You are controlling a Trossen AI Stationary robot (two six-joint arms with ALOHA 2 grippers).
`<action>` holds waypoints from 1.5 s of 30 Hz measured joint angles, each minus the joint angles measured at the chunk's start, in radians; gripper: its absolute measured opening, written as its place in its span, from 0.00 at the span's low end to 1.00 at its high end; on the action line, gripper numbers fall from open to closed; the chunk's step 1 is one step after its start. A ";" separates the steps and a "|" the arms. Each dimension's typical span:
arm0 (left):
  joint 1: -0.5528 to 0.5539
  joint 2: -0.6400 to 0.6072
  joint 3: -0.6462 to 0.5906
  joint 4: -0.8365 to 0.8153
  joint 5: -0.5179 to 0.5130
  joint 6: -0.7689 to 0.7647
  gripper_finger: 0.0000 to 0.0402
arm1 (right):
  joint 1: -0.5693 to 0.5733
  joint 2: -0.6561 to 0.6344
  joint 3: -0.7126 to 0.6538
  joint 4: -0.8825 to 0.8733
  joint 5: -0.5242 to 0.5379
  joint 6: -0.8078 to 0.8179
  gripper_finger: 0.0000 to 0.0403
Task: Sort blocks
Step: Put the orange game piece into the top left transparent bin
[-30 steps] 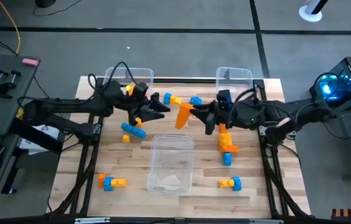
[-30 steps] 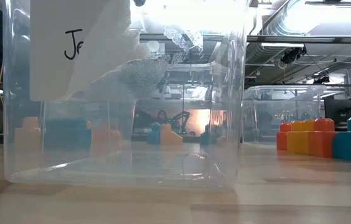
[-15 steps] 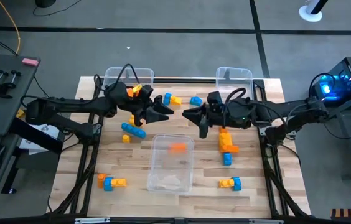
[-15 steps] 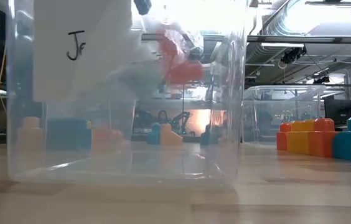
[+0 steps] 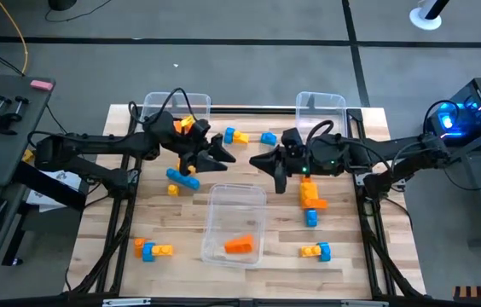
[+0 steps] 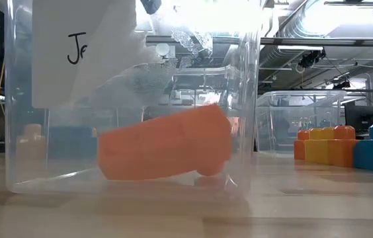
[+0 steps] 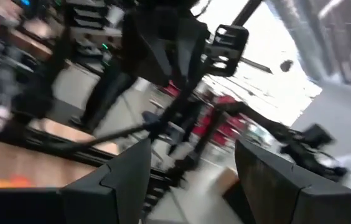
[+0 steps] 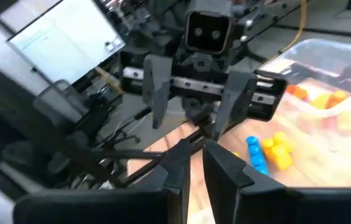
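High view: we place the cluster (image 5: 312, 203) nearest the right jaws, which are nearly closed and empty. Its long axis runs toward the worktop's front. The left jaws are open.

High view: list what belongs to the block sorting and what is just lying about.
Belongs to the job:
- orange block lying in the front clear bin
- loose blocks on the table, such as the blue one
- two back bins

Just lying about:
- pink object on the side desk
- black clamps beside it
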 joint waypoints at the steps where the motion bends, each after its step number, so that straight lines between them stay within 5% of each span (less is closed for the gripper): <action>1: 0.000 -0.003 0.000 0.003 0.030 -0.025 0.55 | 0.000 0.000 0.000 0.001 -0.014 0.000 0.09; 6: -0.012 -0.025 0.000 0.033 0.132 -0.129 0.54 | 0.000 0.000 -0.001 0.093 -0.079 -0.068 0.15; 11: -0.073 -0.050 0.000 0.029 0.152 -0.181 0.54 | 0.008 0.035 0.007 0.262 -0.148 -0.134 0.35; 16: -0.151 -0.053 0.000 -0.017 0.128 -0.182 0.54 | 0.016 0.158 0.150 0.084 -0.200 -0.251 0.56; 20: -0.213 -0.033 0.000 -0.186 0.006 -0.100 0.54 | 0.016 0.246 0.338 -0.140 -0.178 -0.398 0.66; 24: -0.266 0.031 0.054 -0.443 -0.052 0.096 0.54 | 0.001 0.288 0.524 -0.350 -0.105 -0.469 0.67; 33: -0.373 0.334 0.488 -1.148 -0.382 0.786 0.54 | -0.020 0.282 0.780 -0.598 0.037 -0.509 0.68; 36: -0.389 0.438 0.557 -1.172 -0.364 0.828 0.54 | -0.020 0.281 0.818 -0.660 0.041 -0.488 0.68; 41: -0.395 0.579 0.613 -1.161 -0.187 0.817 0.54 | -0.013 0.283 0.829 -0.740 0.040 -0.447 0.68; 45: -0.394 0.644 0.615 -1.170 -0.170 0.765 0.54 | 0.001 0.285 0.828 -0.806 0.034 -0.420 0.68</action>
